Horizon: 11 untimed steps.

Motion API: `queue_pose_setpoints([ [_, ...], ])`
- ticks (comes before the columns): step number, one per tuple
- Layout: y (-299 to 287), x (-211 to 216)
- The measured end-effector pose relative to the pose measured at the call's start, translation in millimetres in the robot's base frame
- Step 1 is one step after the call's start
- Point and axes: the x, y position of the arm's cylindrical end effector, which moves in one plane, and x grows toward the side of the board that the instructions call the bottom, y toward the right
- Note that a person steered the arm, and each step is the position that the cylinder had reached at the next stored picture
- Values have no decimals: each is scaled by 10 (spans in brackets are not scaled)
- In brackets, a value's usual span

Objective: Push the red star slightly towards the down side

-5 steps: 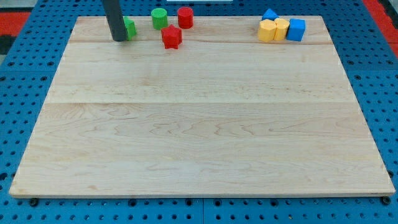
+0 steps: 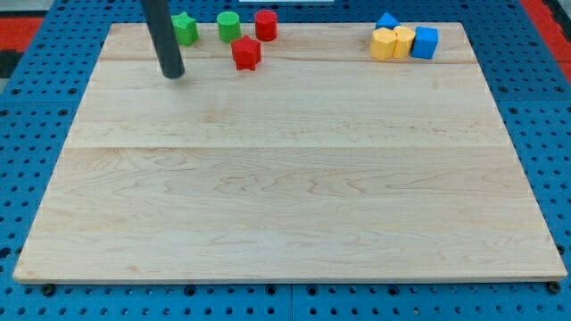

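Upper left of the frame: the dark rod, which has no jaws and grips nothing, rests my tip (image 2: 172,74) on the pale wooden board (image 2: 285,187), touching no block. The red star block (image 2: 245,53) sits right of it, below a green cylinder (image 2: 228,26) and red cylinder (image 2: 265,24). The rod's top is cut off beside a green star block (image 2: 186,28).

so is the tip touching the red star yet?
No: my tip sits on bare board to the view's left of the red star, with a clear gap between them.
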Motion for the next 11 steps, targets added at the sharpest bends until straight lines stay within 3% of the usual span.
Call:
queue_pose_setpoints([
  [1,843,115],
  [2,1291,21],
  [4,1589,-679],
  [7,606,-743],
  [9,662,-108],
  [11,-61,-253],
])
